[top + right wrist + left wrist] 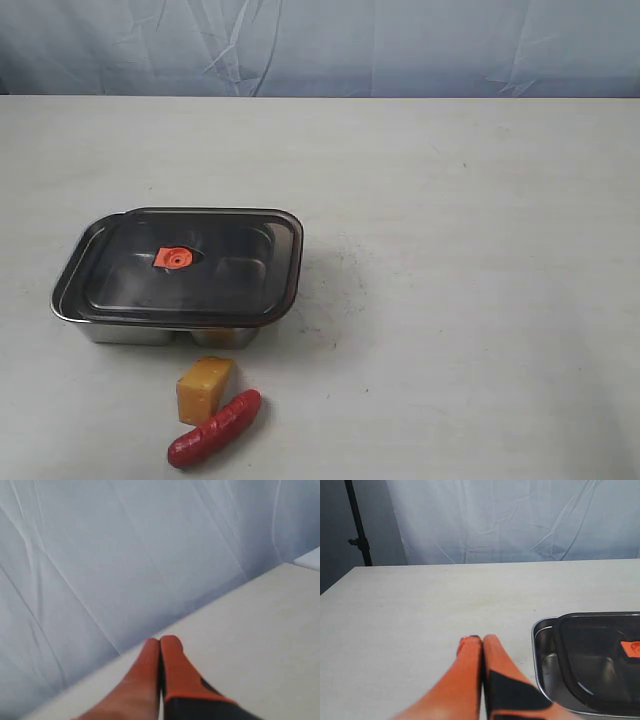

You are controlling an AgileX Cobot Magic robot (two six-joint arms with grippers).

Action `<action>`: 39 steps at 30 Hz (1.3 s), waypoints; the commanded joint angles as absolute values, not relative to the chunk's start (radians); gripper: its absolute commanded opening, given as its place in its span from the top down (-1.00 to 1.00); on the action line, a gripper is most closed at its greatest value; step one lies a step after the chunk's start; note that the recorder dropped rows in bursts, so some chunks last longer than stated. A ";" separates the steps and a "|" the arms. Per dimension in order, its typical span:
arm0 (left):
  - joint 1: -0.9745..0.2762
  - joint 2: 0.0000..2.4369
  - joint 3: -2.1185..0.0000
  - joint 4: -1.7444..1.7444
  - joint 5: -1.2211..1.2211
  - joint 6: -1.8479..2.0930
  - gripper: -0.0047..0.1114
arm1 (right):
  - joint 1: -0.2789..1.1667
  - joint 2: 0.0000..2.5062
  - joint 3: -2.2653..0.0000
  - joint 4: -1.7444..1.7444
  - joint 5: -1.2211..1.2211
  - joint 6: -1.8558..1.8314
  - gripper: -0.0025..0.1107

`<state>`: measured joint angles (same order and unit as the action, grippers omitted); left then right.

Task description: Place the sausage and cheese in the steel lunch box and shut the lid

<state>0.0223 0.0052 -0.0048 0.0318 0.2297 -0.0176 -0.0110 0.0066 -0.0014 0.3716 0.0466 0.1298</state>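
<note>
The left gripper (pixel 476 639) hovered over the pale table (pixel 420 610), its two orange fingers (pixel 470 670) pressed flat against each other with nothing between them; just to one side of it in the left wrist view lay the corner of the steel lunch box (pixel 542 650), and a dark stand pole (pixel 357 522) stood beyond the table's far edge. From the exterior view, the steel lunch box (pixel 120 335) sat on the left part of the table (pixel 480 300); the lid (pixel 190 265) rested on top of it, skewed a little to the right, so that a strip of bare steel rim showed along the box's left side while the lid overhung the right; the small orange tab (pixel 172 259) sat near the lid's middle. Just in front of the box, apart from it, stood the cheese (pixel 205 388) on the tabletop; the sausage (pixel 215 429) lay slantwise right beside it, on its near right side, close enough that I could not tell whether they touched; both were outside the box. The wrinkled blue-grey cloth (pixel 320 45) hung behind the table. The right gripper (pixel 160 640) was raised above the table's edge, facing that cloth (pixel 100 555); its orange fingers (pixel 145 680) were likewise clenched together on nothing.
</note>
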 commanded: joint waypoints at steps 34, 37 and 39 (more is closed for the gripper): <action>0.028 0.000 0.000 0.032 0.231 -0.017 0.92 | 0.021 1.439 -0.686 1.611 1.147 -1.141 0.97; 0.028 0.000 0.000 0.032 0.231 -0.017 0.92 | 0.100 1.611 -0.686 1.679 1.180 -1.258 0.86; 0.028 0.000 0.000 0.032 0.231 -0.017 0.92 | 0.160 1.715 -0.686 1.723 1.173 -1.340 0.67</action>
